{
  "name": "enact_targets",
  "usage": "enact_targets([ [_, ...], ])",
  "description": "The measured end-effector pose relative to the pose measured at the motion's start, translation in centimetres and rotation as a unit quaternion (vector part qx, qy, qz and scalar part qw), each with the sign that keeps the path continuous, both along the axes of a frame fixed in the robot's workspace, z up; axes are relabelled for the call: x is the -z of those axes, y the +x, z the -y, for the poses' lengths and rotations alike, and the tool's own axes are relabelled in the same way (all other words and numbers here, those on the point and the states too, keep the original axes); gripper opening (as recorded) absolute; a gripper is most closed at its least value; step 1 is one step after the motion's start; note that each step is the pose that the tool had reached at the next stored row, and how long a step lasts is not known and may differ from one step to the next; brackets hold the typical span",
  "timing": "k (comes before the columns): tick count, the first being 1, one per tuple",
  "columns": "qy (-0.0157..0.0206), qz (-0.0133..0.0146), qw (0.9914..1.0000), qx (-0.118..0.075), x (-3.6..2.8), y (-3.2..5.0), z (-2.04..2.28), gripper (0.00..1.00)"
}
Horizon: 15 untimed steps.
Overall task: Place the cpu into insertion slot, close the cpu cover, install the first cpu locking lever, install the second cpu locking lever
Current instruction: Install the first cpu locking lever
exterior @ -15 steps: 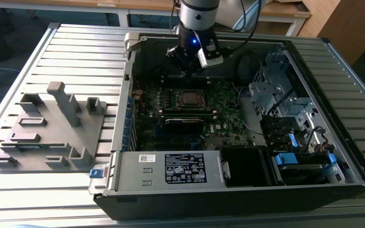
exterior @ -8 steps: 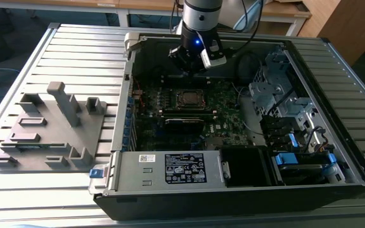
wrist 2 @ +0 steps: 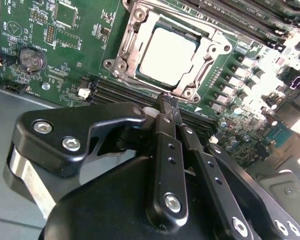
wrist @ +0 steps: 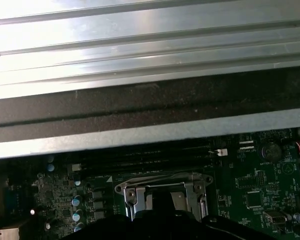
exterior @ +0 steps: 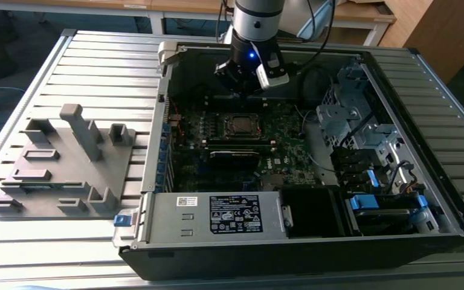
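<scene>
The flat silver-grey square cpu [wrist 2: 168, 55] is sitting in the silver-rimmed insertion slot [wrist 2: 121, 54], apparently under the thin metal cpu cover [wrist 2: 206, 59]. The black gripper's [wrist 2: 166, 102] fingers are pressing together, empty, just beside it. Stiff, fragile: handle edges only.

It looked a workshop or lab: an opened computer case [exterior: 313, 181] lay on a slatted metal worktop [exterior: 79, 66] beside a grey fixture [exterior: 63, 163].

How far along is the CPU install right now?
Done: the cpu sits in the insertion slot, and the cpu cover lies flat around it. In hand: nothing; the gripper hangs beside the socket with jaws together. Left: I cannot tell from these views whether either locking lever is latched, so treat both as unconfirmed.
</scene>
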State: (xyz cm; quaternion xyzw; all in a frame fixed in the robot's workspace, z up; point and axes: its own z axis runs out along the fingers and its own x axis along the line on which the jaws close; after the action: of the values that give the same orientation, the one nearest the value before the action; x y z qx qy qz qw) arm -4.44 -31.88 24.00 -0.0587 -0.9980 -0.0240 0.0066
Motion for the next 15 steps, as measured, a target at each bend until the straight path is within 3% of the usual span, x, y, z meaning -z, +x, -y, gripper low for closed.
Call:
enact_targets([
  [15,0.0001,0.0001,1.0,0.0,-0.3,0.0,0.0,0.11],
])
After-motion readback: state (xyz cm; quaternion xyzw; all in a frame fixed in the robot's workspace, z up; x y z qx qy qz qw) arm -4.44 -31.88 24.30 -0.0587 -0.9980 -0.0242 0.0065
